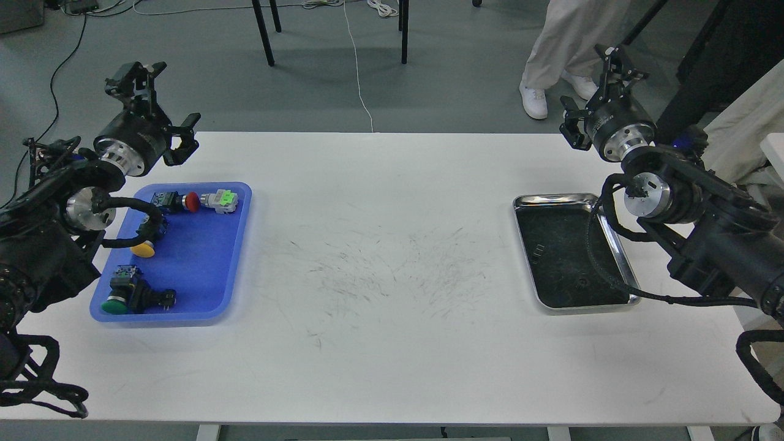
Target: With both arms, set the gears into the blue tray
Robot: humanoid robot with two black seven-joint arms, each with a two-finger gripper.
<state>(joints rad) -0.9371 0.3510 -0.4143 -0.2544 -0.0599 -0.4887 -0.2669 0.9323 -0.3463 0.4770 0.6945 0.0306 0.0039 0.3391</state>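
Blue tray near the surface's left edge holds only push-button switches. Nothing seems to lie in the steel tray, right. Both arms' fingers, left and right, hover spread and empty; the right is moving away, out to the right.

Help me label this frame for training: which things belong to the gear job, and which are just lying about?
Job: blue tray; left gripper; right gripper; empty steel tray.
Lying about: push-button switches in the blue tray; floor cable; bystander's shoe.
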